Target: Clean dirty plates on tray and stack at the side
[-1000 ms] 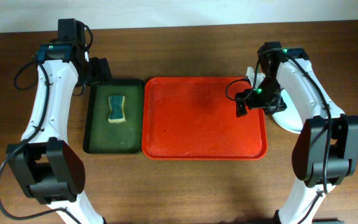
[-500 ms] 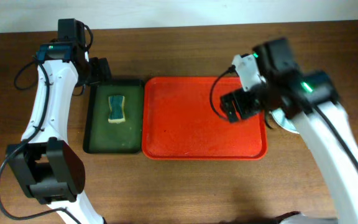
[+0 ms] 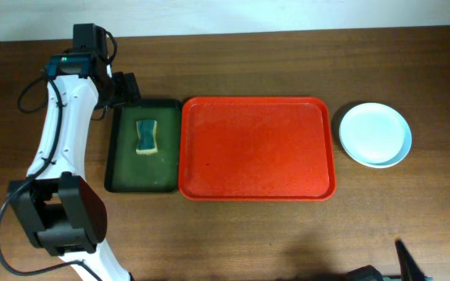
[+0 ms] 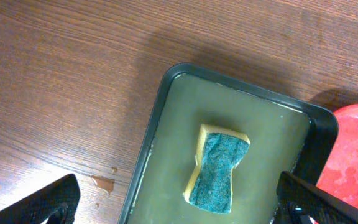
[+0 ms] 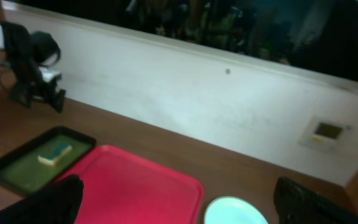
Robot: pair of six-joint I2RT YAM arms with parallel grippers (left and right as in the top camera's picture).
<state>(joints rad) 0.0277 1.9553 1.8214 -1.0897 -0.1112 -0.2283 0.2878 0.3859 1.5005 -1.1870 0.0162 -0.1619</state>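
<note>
The red tray lies bare at the table's middle and also shows in the right wrist view. The plates sit stacked on the table right of the tray, a white one on top with a pale blue-green rim showing beneath; the top looks clean. The stack shows in the right wrist view. My left gripper hovers open and empty over the green tray's far end. My right gripper is open and empty, raised high and back, looking out nearly level over tray and plates at the far wall.
A dark green tray left of the red one holds a yellow-and-teal sponge, seen close in the left wrist view. Water drops lie on the wood beside it. Only a dark sliver of the right arm shows overhead.
My right arm has lifted away from the red tray's right edge and left the overhead view, uncovering the plate stack. The left arm has not moved.
</note>
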